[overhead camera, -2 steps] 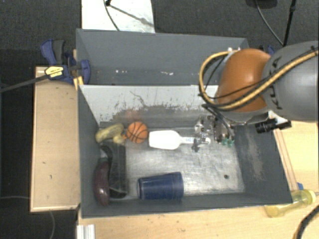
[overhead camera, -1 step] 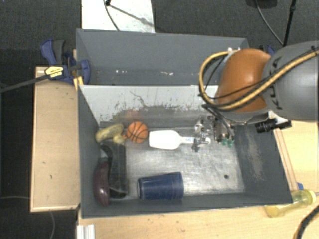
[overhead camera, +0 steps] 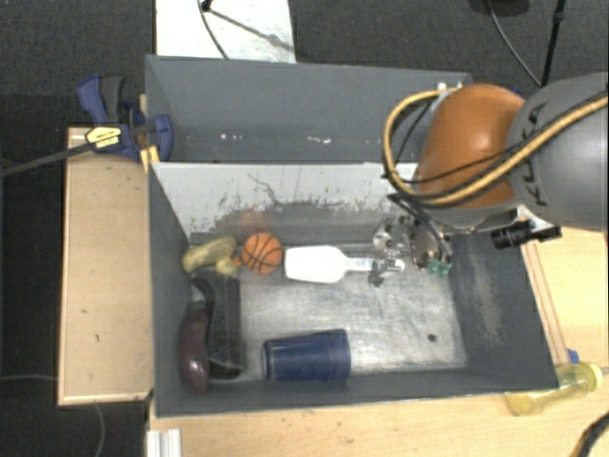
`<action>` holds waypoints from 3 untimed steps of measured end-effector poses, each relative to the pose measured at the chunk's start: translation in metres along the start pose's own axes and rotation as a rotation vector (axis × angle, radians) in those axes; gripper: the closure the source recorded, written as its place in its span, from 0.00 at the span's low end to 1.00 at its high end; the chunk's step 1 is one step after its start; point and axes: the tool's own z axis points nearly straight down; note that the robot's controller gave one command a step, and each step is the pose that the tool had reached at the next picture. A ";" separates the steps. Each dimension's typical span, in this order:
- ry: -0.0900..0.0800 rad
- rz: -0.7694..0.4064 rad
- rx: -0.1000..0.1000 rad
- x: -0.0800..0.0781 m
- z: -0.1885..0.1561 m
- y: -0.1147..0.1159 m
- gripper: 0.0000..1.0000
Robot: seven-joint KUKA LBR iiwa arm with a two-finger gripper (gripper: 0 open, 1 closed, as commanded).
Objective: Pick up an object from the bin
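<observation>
The jaws sit low at the right of the bin [overhead camera: 419, 327], near the back wall, at the handle end of a white spatula-like thing [overhead camera: 314, 265] lying flat mid-floor; whether they are apart, together or clamped on that handle cannot be told. Just left of it sits a small orange ball [overhead camera: 263, 252], then a yellow piece [overhead camera: 211, 253]; a blue cylinder [overhead camera: 306, 357] lies by the front wall

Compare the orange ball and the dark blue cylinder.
The orange ball is round with dark seam lines; the dark blue cylinder is plain, lying on its side. The ball is smaller than the cylinder. The ball sits farther back; the cylinder by the front wall. Both rest on the bin floor.
</observation>
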 end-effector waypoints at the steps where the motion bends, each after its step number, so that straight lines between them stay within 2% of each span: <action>1: -0.004 -0.022 -0.001 -0.001 -0.015 0.001 0.00; 2: -0.003 -0.023 -0.001 -0.001 -0.014 0.001 0.00; 3: -0.010 0.020 -0.003 -0.005 0.014 0.005 0.00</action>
